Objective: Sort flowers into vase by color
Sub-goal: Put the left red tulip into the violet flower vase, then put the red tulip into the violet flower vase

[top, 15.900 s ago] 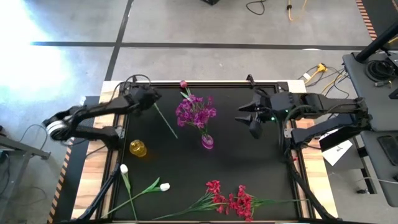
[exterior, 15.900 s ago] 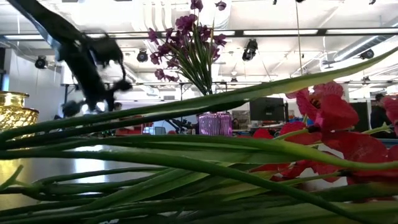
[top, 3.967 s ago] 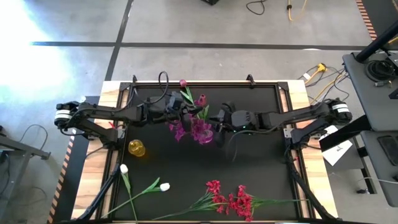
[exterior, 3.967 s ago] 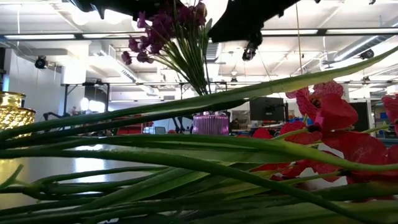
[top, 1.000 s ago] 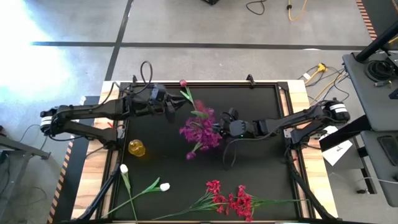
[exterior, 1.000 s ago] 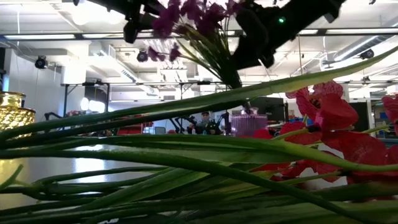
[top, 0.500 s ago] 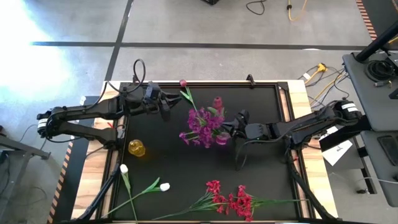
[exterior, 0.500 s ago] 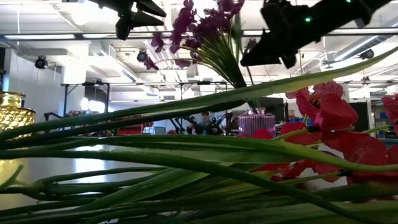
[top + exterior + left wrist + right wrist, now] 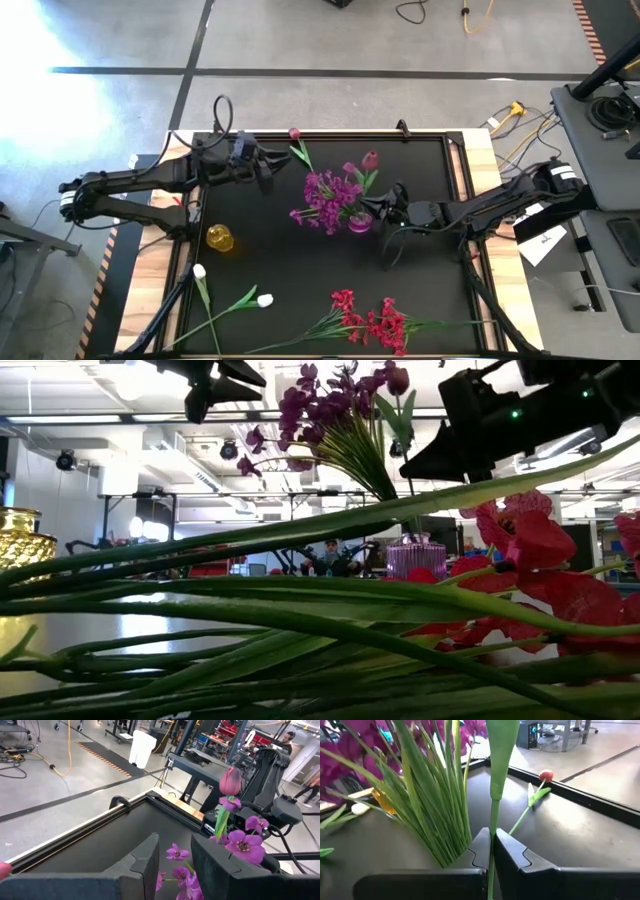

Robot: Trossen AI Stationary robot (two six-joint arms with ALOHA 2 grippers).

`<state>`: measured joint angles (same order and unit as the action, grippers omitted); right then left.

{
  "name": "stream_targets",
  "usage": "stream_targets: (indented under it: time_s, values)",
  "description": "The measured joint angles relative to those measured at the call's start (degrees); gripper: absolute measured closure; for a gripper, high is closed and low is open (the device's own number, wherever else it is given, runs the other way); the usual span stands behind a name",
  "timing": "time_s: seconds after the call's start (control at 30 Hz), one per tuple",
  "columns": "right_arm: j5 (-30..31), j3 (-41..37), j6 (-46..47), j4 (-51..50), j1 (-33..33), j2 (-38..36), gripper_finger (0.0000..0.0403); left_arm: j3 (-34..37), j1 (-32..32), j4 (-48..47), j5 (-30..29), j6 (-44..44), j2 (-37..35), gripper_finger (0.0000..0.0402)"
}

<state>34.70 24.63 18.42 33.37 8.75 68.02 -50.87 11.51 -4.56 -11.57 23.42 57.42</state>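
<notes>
High view: purple vase [image 9: 359, 222] upright now mid-table toward the right edge, off its earlier tilt — right gripper [image 9: 385, 218] clamped on pink tulip [image 9: 370, 160] stem, left gripper [image 9: 268, 168] parted, empty, near far edge.

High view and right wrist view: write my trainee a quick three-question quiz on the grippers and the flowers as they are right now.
1. True or false: the right gripper is shut on a thin green flower stalk.
2. Multiple choice: what stands in the small purple glass vase? A. red blossom clusters. B. purple blossom clusters. C. white tulip buds.
3. Short answer: which gripper hangs open and empty over the table's far left part?

Key: 1. True. 2. B. 3. The left gripper.
</notes>
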Motion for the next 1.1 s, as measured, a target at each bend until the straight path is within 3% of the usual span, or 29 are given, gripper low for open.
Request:
stream_targets:
  time_s: [0.27,0.37,0.5,0.7,0.87,0.97,1.1]
  values:
    - [-0.6,-0.3,-2.4,-0.1,0.0,0.3,0.0378,0.0,0.0,-0.1,0.0,0.0,0.3,0.0303]
    - [-0.6,0.5,-3.3,-0.1,0.0,0.2,0.0342,0.0,0.7,-2.4,0.1,1.0,0.2,0.0303]
    - [-1.5,2.9,-3.4,-3.6,0.0,-0.6,0.0277,0.0,4.5,-12.5,-0.1,4.1,0.2,0.0303]
    - [-2.4,11.6,-0.7,-29.2,0.4,-4.9,0.0201,4.3,10.5,-17.8,-1.4,6.1,0.8,0.0303]
    - [-3.7,21.0,3.0,-52.0,1.7,-8.4,0.0166,12.8,14.2,-10.6,-1.5,13.7,2.4,0.0303]
    - [-3.7,26.8,3.6,-62.2,3.2,-9.8,0.0153,15.5,14.8,-4.5,-1.6,19.2,6.8,0.0303]
    - [-1.9,34.8,3.7,-71.6,4.5,-10.7,0.0148,14.1,14.9,-0.3,-2.2,24.4,16.5,0.0297]
